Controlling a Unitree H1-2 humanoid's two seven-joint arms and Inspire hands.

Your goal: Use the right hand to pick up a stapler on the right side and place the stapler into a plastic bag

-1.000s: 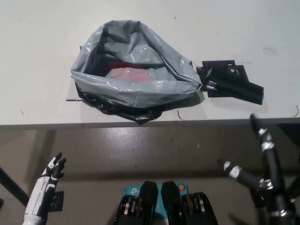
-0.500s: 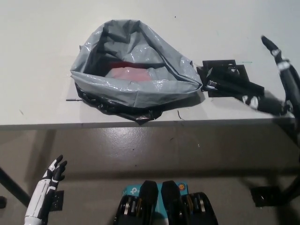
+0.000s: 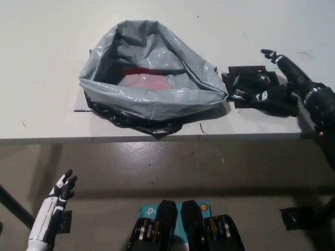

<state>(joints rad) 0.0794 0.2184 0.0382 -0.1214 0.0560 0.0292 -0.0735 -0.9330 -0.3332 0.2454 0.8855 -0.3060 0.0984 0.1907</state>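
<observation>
A black stapler (image 3: 250, 88) lies on the white table (image 3: 47, 68), on a dark square patch just right of the bag. My black right hand (image 3: 285, 86) reaches in from the right and hovers over the stapler's right end, fingers spread apart and open; I cannot tell whether they touch it. The grey plastic bag (image 3: 152, 78) sits in the middle of the table with its mouth wide open, something red showing inside. My white left hand (image 3: 55, 201) hangs open below the table edge at the lower left.
The table's front edge (image 3: 157, 138) runs across the middle of the picture, with grey floor below it. A dark fold of plastic pokes out under the bag's front (image 3: 141, 123).
My right hand has moved forward from the near table edge, at about the same height, to over the stapler. The left hand, bag and stapler have not moved.
</observation>
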